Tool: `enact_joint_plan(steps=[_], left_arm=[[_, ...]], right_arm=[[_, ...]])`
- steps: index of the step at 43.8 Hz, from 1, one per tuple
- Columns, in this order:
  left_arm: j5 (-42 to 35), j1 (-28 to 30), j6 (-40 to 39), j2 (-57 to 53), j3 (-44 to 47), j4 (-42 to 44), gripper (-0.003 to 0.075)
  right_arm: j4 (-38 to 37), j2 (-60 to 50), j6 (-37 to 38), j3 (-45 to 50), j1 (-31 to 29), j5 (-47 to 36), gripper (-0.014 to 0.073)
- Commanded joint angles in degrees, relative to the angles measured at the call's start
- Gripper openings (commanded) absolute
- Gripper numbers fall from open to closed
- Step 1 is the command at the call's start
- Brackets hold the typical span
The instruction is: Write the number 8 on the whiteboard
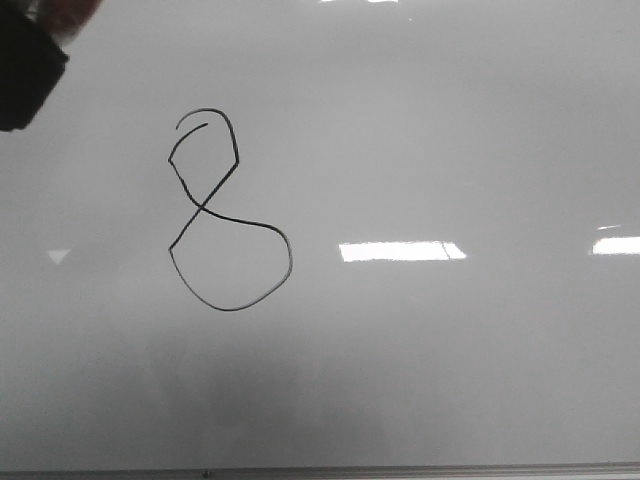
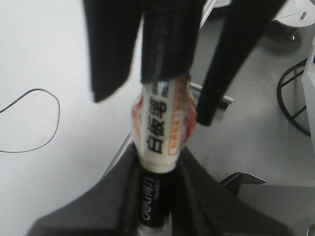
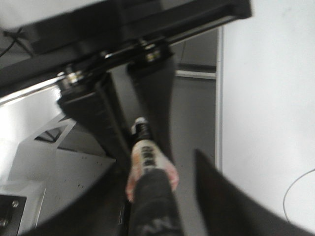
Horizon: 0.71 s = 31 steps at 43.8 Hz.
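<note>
The number 8 (image 1: 203, 207) is drawn in thin black line on the whiteboard (image 1: 450, 150), left of centre. Part of its loop shows in the left wrist view (image 2: 58, 108) and the right wrist view (image 3: 290, 191). Beyond the board's edge, my left gripper (image 2: 160, 152) is shut on a marker (image 2: 162, 118) with a white label and a black cap (image 2: 167, 44). My right gripper (image 3: 157, 167) is open, its fingers (image 2: 110, 49) spread on either side of the capped end. A black gripper part (image 1: 25, 80) shows at the front view's top left corner.
Bright rectangular light reflections (image 1: 400, 251) lie on the board right of the 8. The thin metal bottom edge (image 1: 400, 470) runs along the bottom. Grey floor and a dark round chair base (image 2: 295, 103) lie beyond the board's side edge (image 3: 218, 98).
</note>
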Motion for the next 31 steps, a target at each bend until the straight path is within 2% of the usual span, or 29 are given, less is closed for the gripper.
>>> enact_joint_plan(steps=[1, 3, 10, 17, 20, 23, 31], left_arm=[[-2.25, -0.09, -0.88, 0.2, -2.13, -1.06, -0.002], [-1.65, -0.09, -0.88, 0.85, -2.13, -1.03, -0.0021], [-0.46, 0.58, -1.67, 4.67, -2.13, -0.93, -0.0021], [-0.46, 6.25, -4.43, 9.27, -2.13, -0.82, -0.0021], [-0.7, 10.78, -5.46, 10.35, -2.13, -0.82, -0.0021], [-1.56, 16.76, -7.23, 10.66, -2.13, -0.82, -0.002], [-4.63, 36.16, -8.22, 10.66, -2.13, -0.82, -0.002]], right_arm=[[1.54, -2.83, 1.58, -1.73, -0.14, -4.58, 0.0626], [1.54, -3.61, 1.58, -1.73, -0.39, -5.53, 0.0665], [1.47, -7.78, 3.27, -1.65, -3.36, -6.94, 0.0629], [1.3, -14.69, 7.15, 2.1, -10.81, -7.21, 0.0629], [1.3, -18.99, 8.6, 6.26, -14.97, -8.25, 0.062], [1.3, -24.02, 9.93, 11.89, -19.38, -9.91, 0.0574], [1.3, -39.71, 13.65, 30.63, -30.41, -16.49, 0.0345]])
